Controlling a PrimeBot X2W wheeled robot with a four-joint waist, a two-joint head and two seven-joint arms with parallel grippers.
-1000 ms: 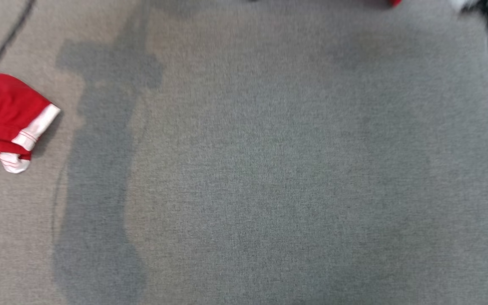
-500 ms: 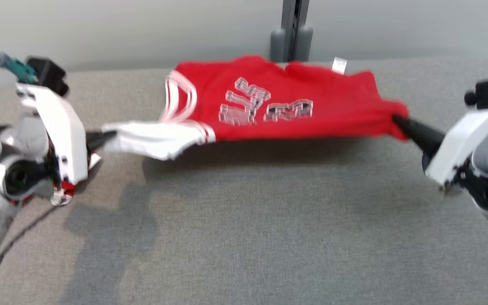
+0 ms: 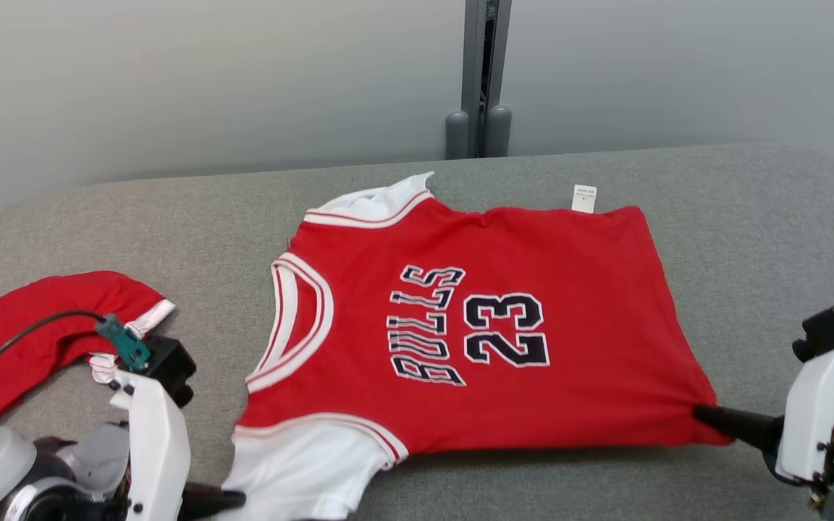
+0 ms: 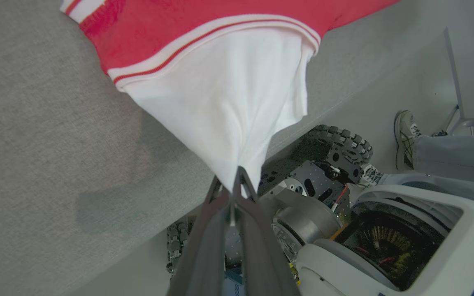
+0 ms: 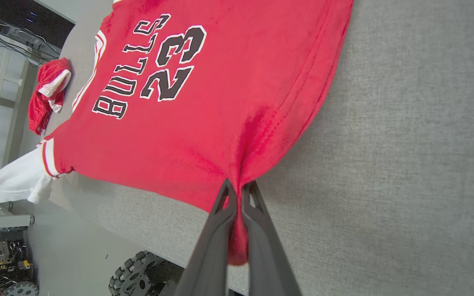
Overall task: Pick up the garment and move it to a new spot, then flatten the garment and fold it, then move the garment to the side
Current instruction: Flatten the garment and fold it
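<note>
— Where is the garment (image 3: 475,325) just now?

— Spread face up across the middle of the grey bench (image 3: 750,239), collar to the left, hem to the right. The left tool (image 3: 232,498) is pinched tight on the tip of the white sleeve (image 3: 301,470) at the near left. The right tool (image 3: 703,414) is clamped just as tight on the near hem corner, and the cloth bunches between its fingers.

— So it's flattening. What would make that go well?

— Even pull from both ends, I'd say, so the near edge lies straight. The sleeve tip looks drawn out past the bench's near edge. I'd carry it back over the padding before letting go, or it may slide off. Then both ends should be released together, low down, so nothing springs back.

— And the cloth itself?

— It's a red jersey with white sleeves and striped trim, with BULLS and 23 in dark letters. The chest is smooth, there are puckers at the gripped corner, and a small white label (image 3: 584,198) sticks out at the far edge. It's soft and limp, so it will crease easily.

— Anything nearby?

— A second red piece (image 3: 33,325) lies crumpled at the far left, well apart.
</note>
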